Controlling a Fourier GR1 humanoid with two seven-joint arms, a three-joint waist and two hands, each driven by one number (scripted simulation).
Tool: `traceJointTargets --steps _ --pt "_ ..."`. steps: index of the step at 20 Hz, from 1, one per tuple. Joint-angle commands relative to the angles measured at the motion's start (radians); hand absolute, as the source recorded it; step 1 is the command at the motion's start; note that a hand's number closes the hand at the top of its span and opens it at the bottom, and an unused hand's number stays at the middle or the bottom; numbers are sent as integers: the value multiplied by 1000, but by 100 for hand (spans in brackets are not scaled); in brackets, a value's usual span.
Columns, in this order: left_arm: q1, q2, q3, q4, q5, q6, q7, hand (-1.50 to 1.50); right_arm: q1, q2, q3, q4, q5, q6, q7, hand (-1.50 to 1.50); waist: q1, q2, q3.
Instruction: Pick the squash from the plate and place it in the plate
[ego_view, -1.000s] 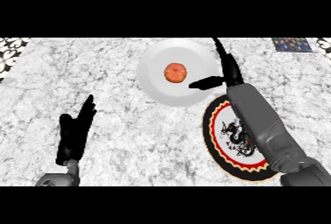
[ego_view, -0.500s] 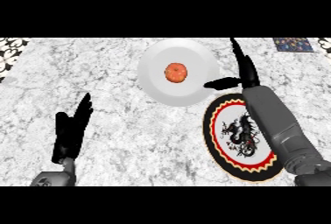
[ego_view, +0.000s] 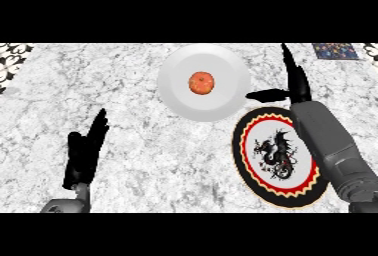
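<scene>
**Head view: squash on white plate, both hands open**

Squash: orange-red and nearly round, with no clear long axis or pointing end. It lies at the middle of the white plate, near the tabletop's far edge.

Right hand: just beside that plate's right rim, fingers straight and together, thumb out leftward, apart from the squash.

Dragon plate: near right, partly under the right forearm.

Left hand: lower left, fingers straight, with open marble between it and the plates.
</scene>
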Motion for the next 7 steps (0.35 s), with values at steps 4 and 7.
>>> traceJointTargets --steps 4,7 --pt "-4 14 18 -25 21 -30 31 0 39 -21 -12 10 1 -11 -44 -150 3 1 0" --pt "0 11 27 14 10 -25 -4 0 46 -4 -1 -5 12 -43 -22 -150 -6 -3 0"
